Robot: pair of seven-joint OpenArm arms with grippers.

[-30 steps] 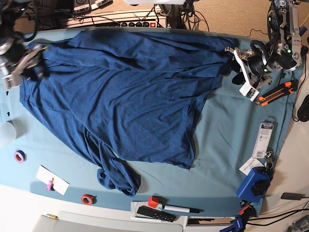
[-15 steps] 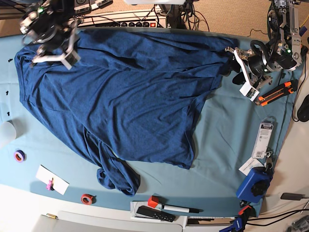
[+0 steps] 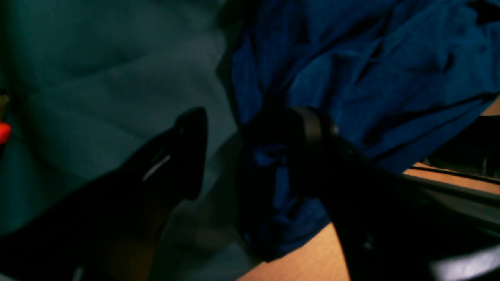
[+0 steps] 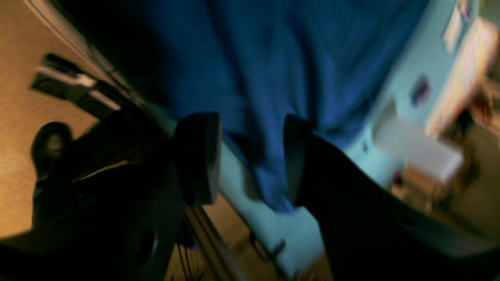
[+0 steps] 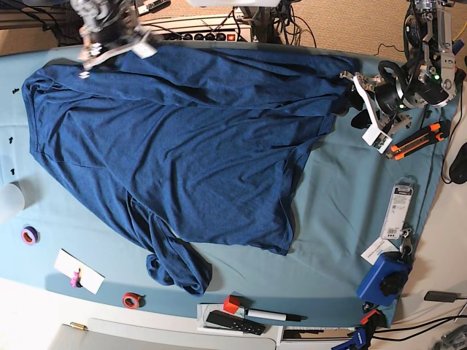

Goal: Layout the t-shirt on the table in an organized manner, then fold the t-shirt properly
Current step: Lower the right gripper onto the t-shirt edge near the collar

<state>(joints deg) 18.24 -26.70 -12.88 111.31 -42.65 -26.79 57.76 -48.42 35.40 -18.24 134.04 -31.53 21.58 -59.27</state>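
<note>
The dark navy t-shirt [image 5: 190, 138] lies spread over most of the teal-covered table [image 5: 350, 204], with one part bunched toward the front [image 5: 175, 266]. My left gripper [image 5: 363, 106] is open at the shirt's right corner. In the left wrist view [image 3: 250, 121] shirt fabric [image 3: 351, 58] is bunched against one finger [image 3: 312, 132], and the table cloth [image 3: 97, 70] shows beside it. My right gripper [image 5: 113, 52] hovers over the shirt's far-left edge. In the blurred right wrist view it [image 4: 250, 156] is open and empty above the shirt [image 4: 273, 58].
An orange-handled cutter [image 5: 416, 140] lies just right of the left gripper. A packaged item [image 5: 400, 210] and a blue tool [image 5: 385, 277] sit at the right. Tape rolls [image 5: 29, 235] [image 5: 132, 300], a white card [image 5: 79, 271] and a remote [image 5: 233, 321] line the front edge.
My right gripper has swung from the table's left edge up and right to the far edge. The shirt's left side lies about where it was. The left arm has not moved.
</note>
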